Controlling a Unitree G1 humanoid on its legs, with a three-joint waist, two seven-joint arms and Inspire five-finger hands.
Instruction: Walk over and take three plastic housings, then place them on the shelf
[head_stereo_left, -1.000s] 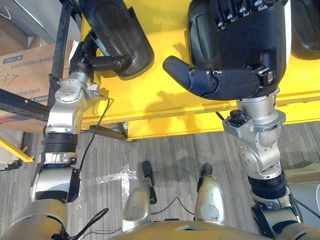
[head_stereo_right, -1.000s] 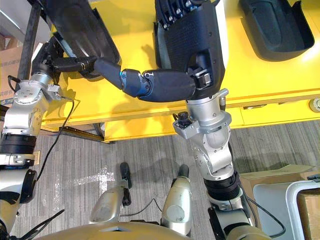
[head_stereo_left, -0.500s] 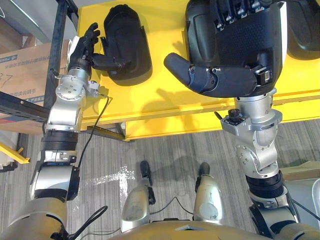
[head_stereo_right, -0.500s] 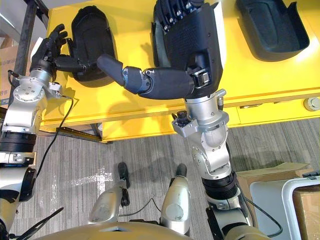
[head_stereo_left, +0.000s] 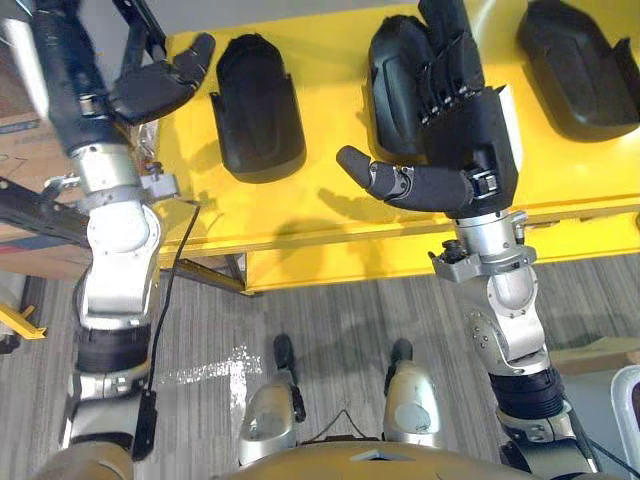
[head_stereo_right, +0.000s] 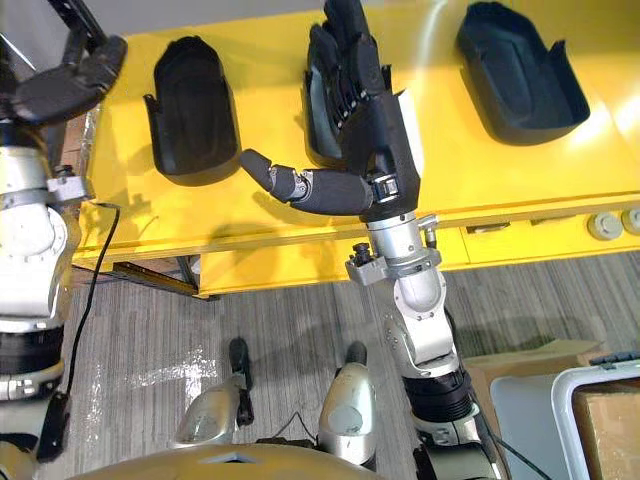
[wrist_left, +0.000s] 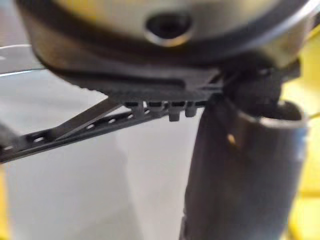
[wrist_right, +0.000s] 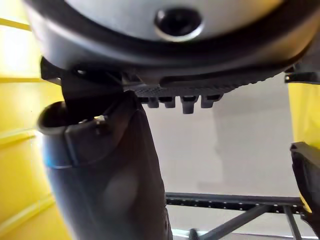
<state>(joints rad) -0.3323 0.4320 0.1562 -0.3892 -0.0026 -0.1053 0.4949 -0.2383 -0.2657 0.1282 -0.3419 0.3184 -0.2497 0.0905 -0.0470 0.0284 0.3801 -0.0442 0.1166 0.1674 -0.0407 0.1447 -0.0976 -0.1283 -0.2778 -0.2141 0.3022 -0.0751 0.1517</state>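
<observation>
Three black plastic housings lie in a row on the yellow shelf (head_stereo_left: 330, 215): the left housing (head_stereo_left: 258, 108), the middle housing (head_stereo_left: 392, 70) and the right housing (head_stereo_left: 578, 65). My right hand (head_stereo_left: 468, 125) hovers open over the middle housing and hides part of it, fingers straight and thumb (wrist_right: 105, 170) stuck out towards the left. My left hand (head_stereo_left: 160, 85) hangs open by the shelf's left end, beside the left housing and apart from it. Its thumb (wrist_left: 245, 170) shows with nothing in the hand.
A black metal rack post (head_stereo_left: 145, 25) stands at the shelf's left end, with a cardboard box (head_stereo_left: 25, 150) behind it. A white bin with a carton (head_stereo_right: 600, 400) sits on the grey floor at the lower right. The shelf's front edge is close before me.
My left hand has come off the left housing and risen to the left of it. The whole picture has shifted and shows more of the shelf. The right hand stays open over the middle housing.
</observation>
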